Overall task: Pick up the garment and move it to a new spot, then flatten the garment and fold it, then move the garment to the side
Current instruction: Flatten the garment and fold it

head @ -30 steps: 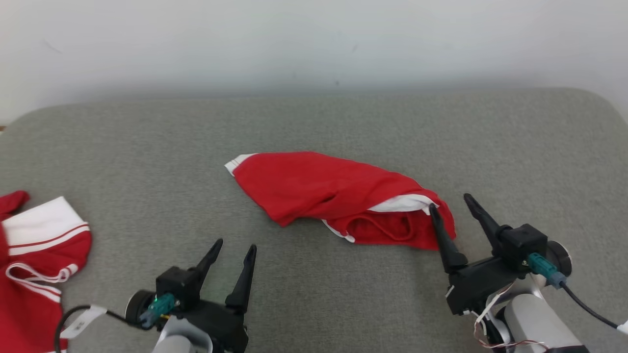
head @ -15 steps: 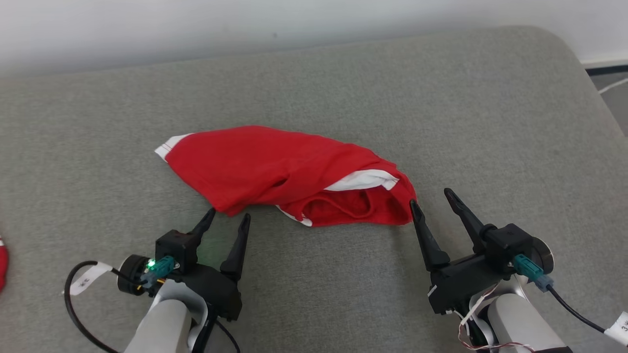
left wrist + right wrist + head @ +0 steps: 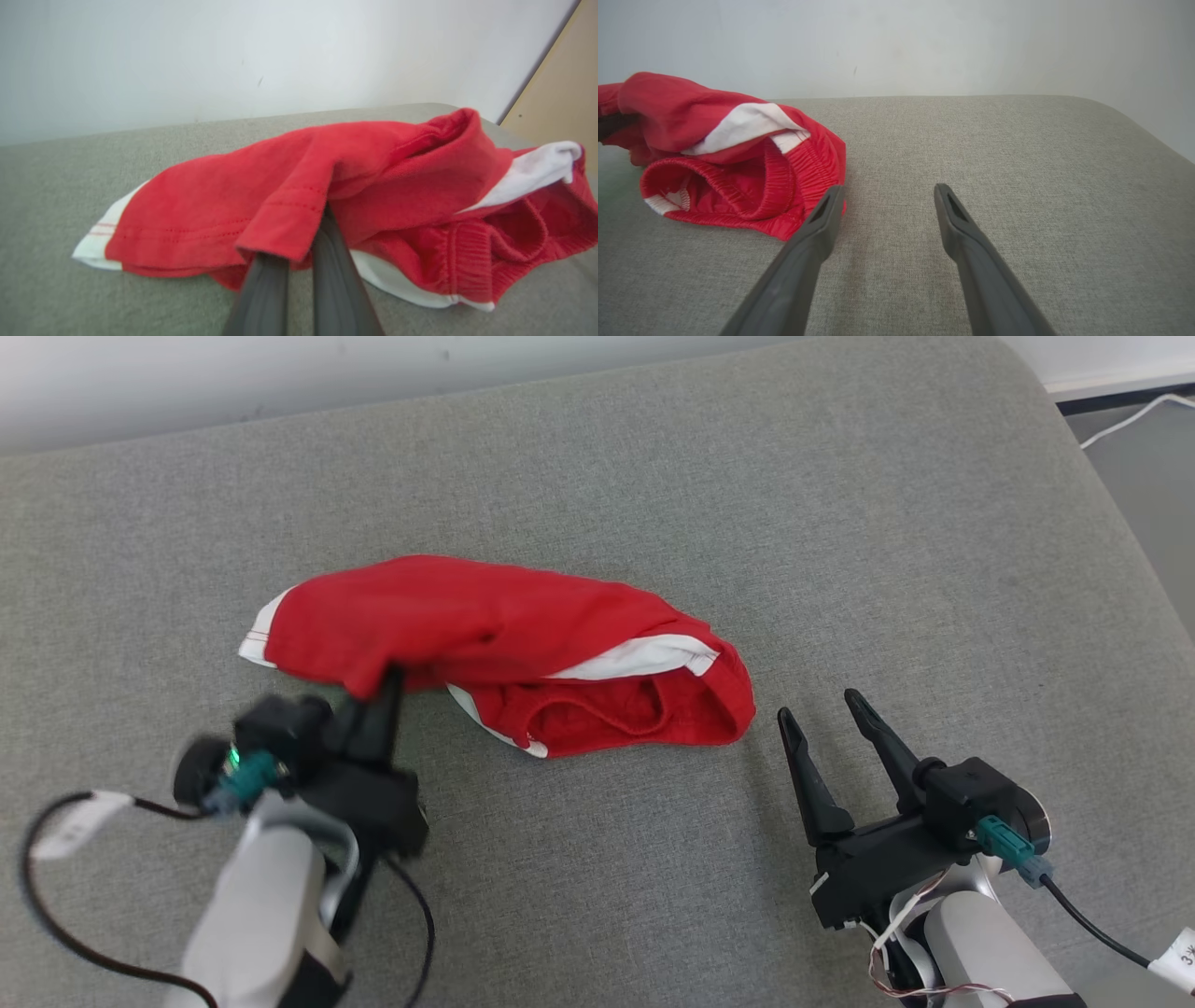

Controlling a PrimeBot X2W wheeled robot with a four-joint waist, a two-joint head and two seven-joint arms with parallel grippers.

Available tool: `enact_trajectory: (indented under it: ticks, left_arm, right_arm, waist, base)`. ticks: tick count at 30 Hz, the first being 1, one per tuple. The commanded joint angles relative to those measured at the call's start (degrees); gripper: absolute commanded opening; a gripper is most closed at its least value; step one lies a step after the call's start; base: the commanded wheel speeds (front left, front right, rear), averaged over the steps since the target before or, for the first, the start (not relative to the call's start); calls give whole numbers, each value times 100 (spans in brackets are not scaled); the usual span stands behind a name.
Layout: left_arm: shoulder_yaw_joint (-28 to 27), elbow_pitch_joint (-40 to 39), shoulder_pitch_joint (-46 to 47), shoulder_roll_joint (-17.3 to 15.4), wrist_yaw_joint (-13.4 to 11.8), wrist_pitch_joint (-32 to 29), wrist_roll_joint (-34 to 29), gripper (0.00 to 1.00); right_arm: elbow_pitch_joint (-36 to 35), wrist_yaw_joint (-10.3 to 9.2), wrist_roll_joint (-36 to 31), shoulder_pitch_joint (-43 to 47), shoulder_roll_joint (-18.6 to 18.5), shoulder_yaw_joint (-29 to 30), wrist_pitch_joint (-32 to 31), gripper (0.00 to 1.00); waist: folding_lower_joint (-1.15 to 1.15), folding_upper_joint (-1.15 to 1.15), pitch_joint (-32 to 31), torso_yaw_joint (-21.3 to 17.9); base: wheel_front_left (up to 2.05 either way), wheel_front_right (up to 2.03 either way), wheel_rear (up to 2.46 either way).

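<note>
A crumpled red garment (image 3: 504,649) with white trim lies on the grey cushion, its elastic waistband facing me. My left gripper (image 3: 381,686) is shut on the garment's near left hem, and in the left wrist view the red hem (image 3: 280,224) drapes over the closed fingers (image 3: 327,275). The cloth is bunched up at that pinch. My right gripper (image 3: 822,705) stands open just right of the garment's waistband end, apart from it. In the right wrist view the garment (image 3: 728,154) lies to the left of the open right gripper (image 3: 887,191).
The grey cushion (image 3: 840,541) stretches wide to the back and right, with a rounded corner at the far right. A white wall runs behind it. A strip of floor with a white cable (image 3: 1134,415) shows past the right edge.
My left gripper moved forward to the garment's near hem and shut on it, lifting the cloth a little. The head camera turned right and down; the red clothing at far left left the view.
</note>
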State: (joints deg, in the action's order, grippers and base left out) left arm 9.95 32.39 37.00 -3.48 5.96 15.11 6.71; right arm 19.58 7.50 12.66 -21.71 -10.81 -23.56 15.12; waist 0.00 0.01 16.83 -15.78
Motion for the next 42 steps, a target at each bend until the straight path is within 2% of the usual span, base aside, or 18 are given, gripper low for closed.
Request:
enact_trajectory:
  ticks: [1, 9, 11, 15, 16, 17, 18, 22, 24, 27, 32, 39, 42]
  left_arm:
    - [-77, -208, 188, -88, 30, 11, -112, 0]
    - [-120, -879, 765, -300, 90, 11, -362, 0]
    - [-123, -817, 937, -394, 106, 12, -415, 0]
    - [0, -198, 1177, -549, 129, 9, -512, 0]
    - [59, 141, 1301, -623, 138, 8, -509, 15]
    - [121, 484, 1444, -674, 132, -25, -524, 65]
    - [175, 786, 1615, -718, 137, -56, -527, 99]
    - [360, 1775, 2202, -911, 138, -228, -670, 100]
    - [404, 2029, 2524, -943, 30, -157, -755, 100]
    - [442, 2321, 2800, -797, -157, -72, -792, 100]
    - [592, 2783, 2865, -564, -123, 18, -749, 100]
    - [588, 2212, 2373, -401, -74, 19, -507, 100]
    - [500, 1844, 2051, -345, -132, 20, -374, 100]
  right_arm:
    - [10, -2, 44, 20, 24, 14, 1, 100]
    - [45, -2, 76, 28, 85, 92, 1, 100]
    - [64, -2, 88, 39, 113, 86, 1, 100]
    - [101, -2, 125, 22, 148, 29, 1, 100]
    - [116, -2, 133, -5, 171, -17, 1, 100]
    - [128, -2, 159, -37, 190, -56, 2, 100]
    - [147, -2, 175, -72, 207, -98, 1, 100]
    - [214, -2, 280, -161, 286, -217, 2, 100]
    - [216, -2, 296, -200, 315, -229, 1, 100]
    - [245, -2, 332, -165, 322, -190, 1, 100]
    - [319, -2, 354, -156, 344, -179, 2, 100]
    - [308, -2, 364, -175, 277, -148, 1, 100]
    - [318, -2, 370, -143, 243, -177, 2, 100]
  waist:
    - [0, -1, 13, -3]
    - [0, -1, 16, 35]
    - [0, -1, 11, 36]
    - [0, -1, 19, -14]
    - [0, -1, 33, -60]
    - [0, -1, 49, -105]
    - [0, -1, 73, -161]
    - [0, -1, 217, -423]
    - [0, -1, 275, -525]
    - [0, -1, 301, -593]
    - [0, -1, 253, -616]
    - [0, -1, 153, -361]
    - [0, -1, 48, -184]
  base:
    - [0, 0, 0]
    - [0, 0, 0]
    - [0, 0, 0]
    - [0, 0, 0]
    - [0, 0, 0]
    - [0, 0, 0]
    - [0, 0, 0]
    - [0, 0, 0]
    - [0, 0, 0]
    - [0, 0, 0]
    - [0, 0, 0]
    - [0, 0, 0]
    - [0, 0, 0]
